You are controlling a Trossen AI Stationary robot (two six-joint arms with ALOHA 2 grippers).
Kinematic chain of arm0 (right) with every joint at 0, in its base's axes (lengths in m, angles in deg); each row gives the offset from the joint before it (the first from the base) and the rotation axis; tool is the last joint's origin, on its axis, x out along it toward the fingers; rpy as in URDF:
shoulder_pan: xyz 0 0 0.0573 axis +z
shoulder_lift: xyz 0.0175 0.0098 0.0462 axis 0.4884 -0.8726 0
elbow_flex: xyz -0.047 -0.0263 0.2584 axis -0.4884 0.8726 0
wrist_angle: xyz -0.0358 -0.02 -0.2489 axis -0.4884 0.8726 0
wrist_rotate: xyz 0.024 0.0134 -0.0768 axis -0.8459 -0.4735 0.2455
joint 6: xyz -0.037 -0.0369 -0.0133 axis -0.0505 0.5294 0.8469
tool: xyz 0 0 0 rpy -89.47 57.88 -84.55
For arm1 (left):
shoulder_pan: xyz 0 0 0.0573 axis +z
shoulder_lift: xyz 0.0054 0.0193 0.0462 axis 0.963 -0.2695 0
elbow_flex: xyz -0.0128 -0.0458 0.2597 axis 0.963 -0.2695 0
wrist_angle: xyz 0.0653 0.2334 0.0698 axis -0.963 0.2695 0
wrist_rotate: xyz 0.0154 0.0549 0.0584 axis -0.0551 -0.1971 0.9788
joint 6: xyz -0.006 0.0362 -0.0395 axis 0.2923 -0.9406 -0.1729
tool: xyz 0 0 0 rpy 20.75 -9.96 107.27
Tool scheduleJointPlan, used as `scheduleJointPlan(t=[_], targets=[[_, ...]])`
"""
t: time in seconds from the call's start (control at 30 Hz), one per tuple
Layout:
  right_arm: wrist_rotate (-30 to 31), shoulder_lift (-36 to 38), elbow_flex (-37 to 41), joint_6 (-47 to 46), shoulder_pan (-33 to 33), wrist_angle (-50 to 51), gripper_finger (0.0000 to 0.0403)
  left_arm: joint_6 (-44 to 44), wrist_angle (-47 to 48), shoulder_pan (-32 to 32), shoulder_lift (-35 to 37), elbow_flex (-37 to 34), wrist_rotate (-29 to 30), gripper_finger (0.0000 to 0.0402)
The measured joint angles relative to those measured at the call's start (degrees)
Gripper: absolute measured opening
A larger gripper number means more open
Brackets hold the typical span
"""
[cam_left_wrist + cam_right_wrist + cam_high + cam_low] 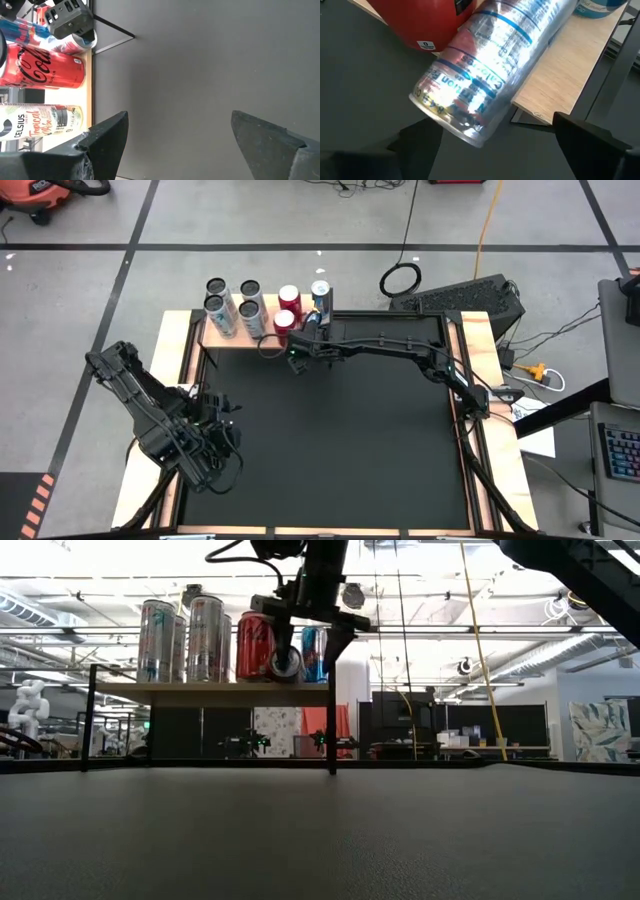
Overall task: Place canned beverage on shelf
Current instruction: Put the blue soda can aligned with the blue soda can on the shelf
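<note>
Currently: shelf (200,330) at table's far edge, light wood top on thin dark legs. On it: four tall silver cans (232,305), two red cans (288,306), blue can (320,290). Tilted can (490,65) leans over shelf's front edge, between right gripper (297,338) fingers; grip or gap cannot tell. Left gripper (215,442) near table's front left, jaws wide, empty.

"CELSIUS Tropical" on the white can (40,127)

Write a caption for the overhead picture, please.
Right arm's claw reaches a blue-and-silver can on the light wooden shelf of cans; left claw waits near the front.
</note>
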Motion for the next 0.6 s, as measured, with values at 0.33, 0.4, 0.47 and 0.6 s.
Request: scheduleJointPlan(t=[0.33, 0.4, 0.47, 0.6], targets=[[1.7, 0.0, 0.0, 0.9, 0.1, 2.9, 0.0312, 0.0, 0.0, 0.0, 0.0, 0.0, 0.0, 0.0341], [1.6, 0.0, 0.0, 1.2, 0.2, 3.5, 0.0312, 0.1, 0.0, 0.0, 0.0, 0.0, 0.0, 0.0341], [1.4, 0.3, 0.0, 2.1, 0.8, 4.3, 0.0312, 0.4, 0.0, 0.0, 0.0, 0.0, 0.0, 0.0341], [1.7, 1.6, 0.0, 3.5, 2.2, 4.0, 0.0312, 1.1, 0.0, 0.0, 0.0, 0.0, 0.0, 0.0341]])
